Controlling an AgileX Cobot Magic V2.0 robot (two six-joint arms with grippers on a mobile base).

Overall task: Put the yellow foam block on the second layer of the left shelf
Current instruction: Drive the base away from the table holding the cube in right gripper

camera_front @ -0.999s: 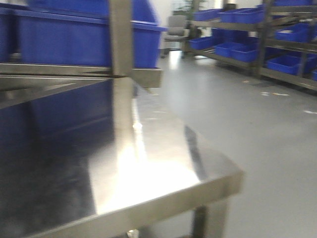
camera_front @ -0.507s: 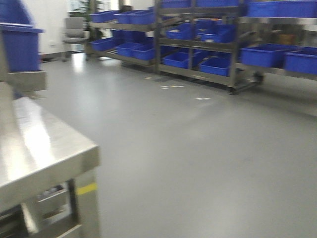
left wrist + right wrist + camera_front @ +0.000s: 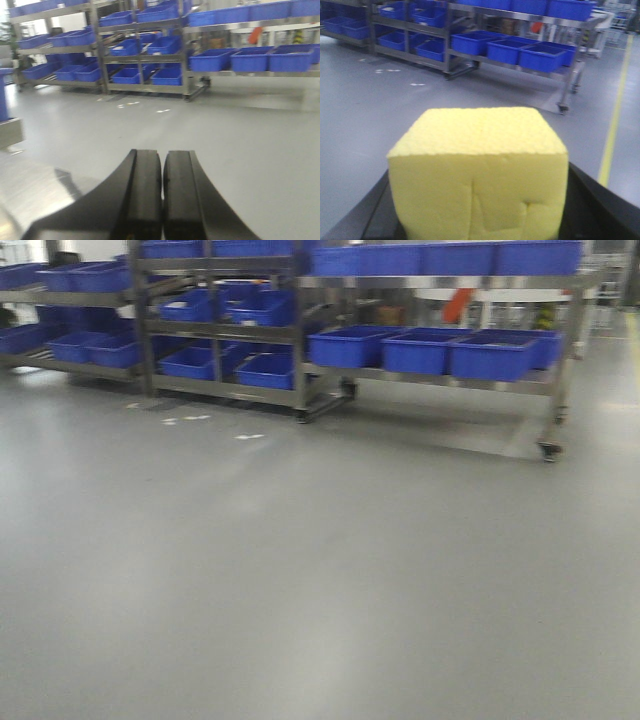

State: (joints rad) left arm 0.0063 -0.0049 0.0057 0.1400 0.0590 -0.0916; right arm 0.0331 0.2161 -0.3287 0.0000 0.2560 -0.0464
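The yellow foam block (image 3: 479, 175) is a chunky, roughly cubic lump of bright yellow foam. It's got a fine porous, pebbly top and a few shallow creases on the face nearest the camera. It sits upright and level, wedged between the dark fingers (image 3: 602, 207) at its left and right sides, filling the lower middle of the right wrist view.

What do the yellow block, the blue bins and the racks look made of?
The block looks like soft matte foam: pitted porous top, creased face. The bins are likely moulded plastic: uniform blue, slight sheen. The racks seem to be steel: grey, dull gleam.
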